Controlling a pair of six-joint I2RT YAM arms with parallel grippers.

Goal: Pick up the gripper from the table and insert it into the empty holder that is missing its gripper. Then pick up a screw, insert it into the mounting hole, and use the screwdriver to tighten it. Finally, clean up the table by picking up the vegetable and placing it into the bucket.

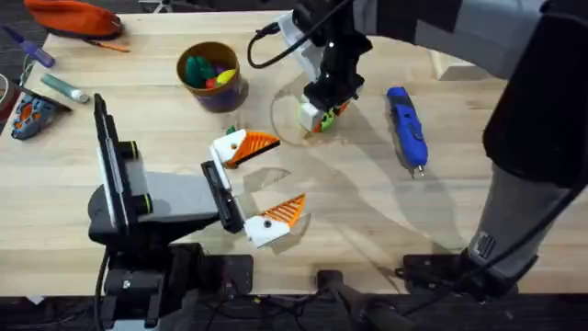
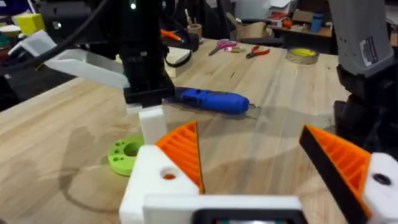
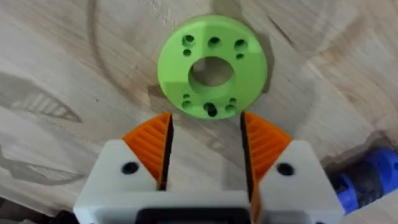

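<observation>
Wooden table (image 1: 367, 211), screwdriver (image 1: 406, 129) lengthwise, tip toward the bases, both tools (image 1: 265, 184) (image 3: 205, 152) spread, empty

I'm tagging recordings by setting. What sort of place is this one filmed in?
Most likely a robotics lab or workshop. Two arms work at a wooden table with a blue screwdriver on it, and the left wrist view shows cluttered benches behind with pliers and tape.

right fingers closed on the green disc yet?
No. In the right wrist view the right gripper is open, and the lime-green disc lies on the table just beyond its fingers.
</observation>
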